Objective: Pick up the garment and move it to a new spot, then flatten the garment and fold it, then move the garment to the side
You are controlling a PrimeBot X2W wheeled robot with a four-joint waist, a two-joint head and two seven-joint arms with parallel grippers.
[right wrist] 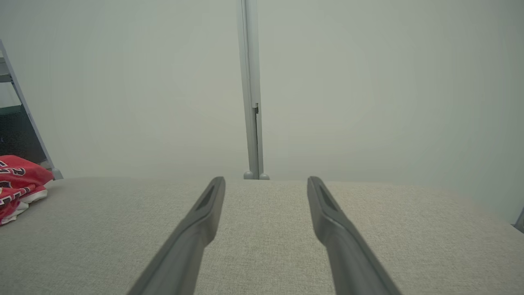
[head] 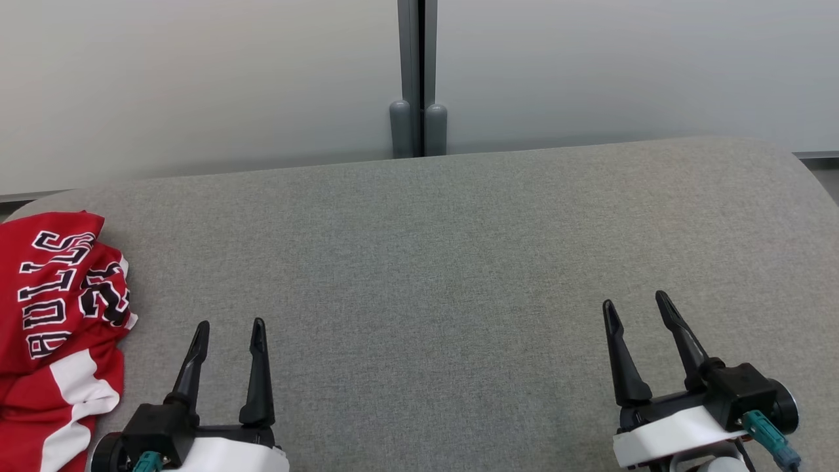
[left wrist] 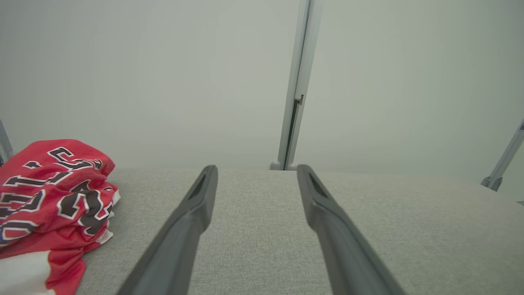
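The garment (head: pixel 56 328) is a red jersey with white panels and black lettering, lying bunched at the left edge of the grey fabric surface (head: pixel 432 262). It also appears at the left in the left wrist view as the garment (left wrist: pixel 53 196), and small at the far left as the garment (right wrist: pixel 18 182) in the right wrist view. My left gripper (head: pixel 231 324) stands open just right of it, apart from the cloth, nothing between its fingers. Far to the right, my right gripper (head: pixel 634 300) is open and empty too. Both hover low over the surface.
A pale wall with a grey vertical post (head: pixel 417 78) runs behind the surface's far edge. The surface's corners are rounded at back left and back right. A metal frame leg (right wrist: pixel 24 110) stands beyond the garment at the left.
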